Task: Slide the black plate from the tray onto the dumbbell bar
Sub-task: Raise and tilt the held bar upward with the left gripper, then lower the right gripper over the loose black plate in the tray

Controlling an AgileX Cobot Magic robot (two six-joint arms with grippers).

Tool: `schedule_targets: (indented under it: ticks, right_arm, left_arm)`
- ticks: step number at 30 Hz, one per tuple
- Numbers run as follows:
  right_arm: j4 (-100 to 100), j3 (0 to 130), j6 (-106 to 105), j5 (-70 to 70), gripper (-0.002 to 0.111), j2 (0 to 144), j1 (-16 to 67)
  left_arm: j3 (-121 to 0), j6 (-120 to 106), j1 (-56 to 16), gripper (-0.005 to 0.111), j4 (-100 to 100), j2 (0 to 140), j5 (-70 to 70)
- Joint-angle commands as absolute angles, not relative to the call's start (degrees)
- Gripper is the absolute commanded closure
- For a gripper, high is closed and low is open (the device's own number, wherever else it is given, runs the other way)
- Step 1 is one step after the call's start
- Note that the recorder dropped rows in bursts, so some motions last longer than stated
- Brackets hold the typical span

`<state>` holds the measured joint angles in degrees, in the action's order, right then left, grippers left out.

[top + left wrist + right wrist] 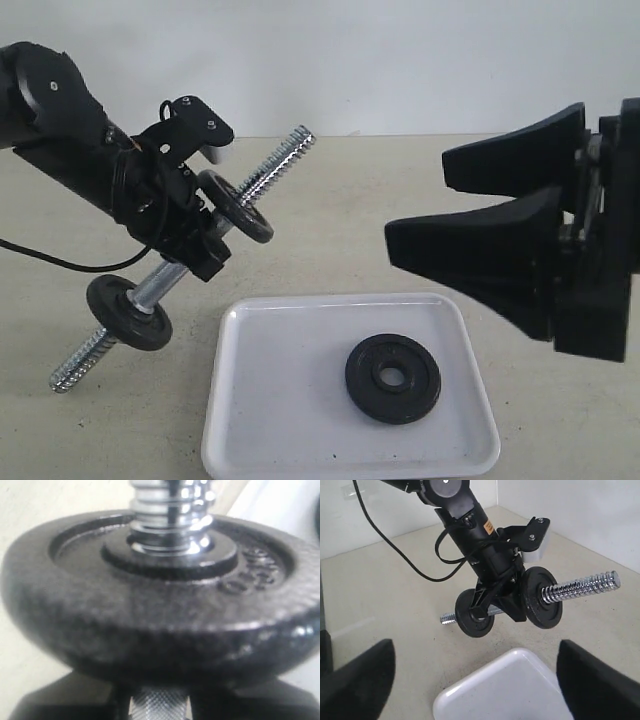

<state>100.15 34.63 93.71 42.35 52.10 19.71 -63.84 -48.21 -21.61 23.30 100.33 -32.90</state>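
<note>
Your black plate (393,378) lies in the tray (260,400), off its rim.
Left gripper (195,248) clamps the dumbbell bar (275,160); right gripper (420,200) hangs wide open.

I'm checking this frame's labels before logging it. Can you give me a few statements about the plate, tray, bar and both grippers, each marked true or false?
1. The small round black iron plate lies flat inside the white shallow rectangular tray. True.
2. The long chrome steel dumbbell bar lies flat on the table. False: the left gripper holds it tilted, clamped at its middle.
3. The right gripper has its jaws open and holds nothing. True.
4. The bar carries no discs. False: a lower black disc and an upper black disc sit on it, one either side of the grip.
</note>
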Motion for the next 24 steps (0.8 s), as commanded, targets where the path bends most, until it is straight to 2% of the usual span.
schedule_targets:
  ticks: [1, 5, 12, 19, 24]
  right_arm:
    - [99.9, 35.0, 96.2, 32.0, 0.015, 52.5, 26.4]
    - [99.9, 36.7, 97.0, 31.2, 0.003, 55.8, 30.7]
    - [99.9, 42.1, 96.5, 30.4, 0.003, 65.4, 32.6]
    - [99.9, 42.9, 94.8, 16.3, 0.004, 68.7, 32.6]
    - [99.9, 42.7, 96.1, 22.6, 0.004, 68.7, 32.6]
  left_arm:
    - [-65.9, -53.8, -21.9, 0.102, 32.4, 97.4, -26.8]
    - [-65.9, -53.8, -21.9, 0.102, 32.3, 97.4, -26.9]
    - [-65.9, -53.8, -21.9, 0.102, 32.3, 97.4, -29.3]
    - [-65.9, -54.9, -21.9, 0.102, 32.2, 97.4, -30.5]
    - [-65.9, -54.9, -21.9, 0.102, 32.2, 97.4, -30.7]
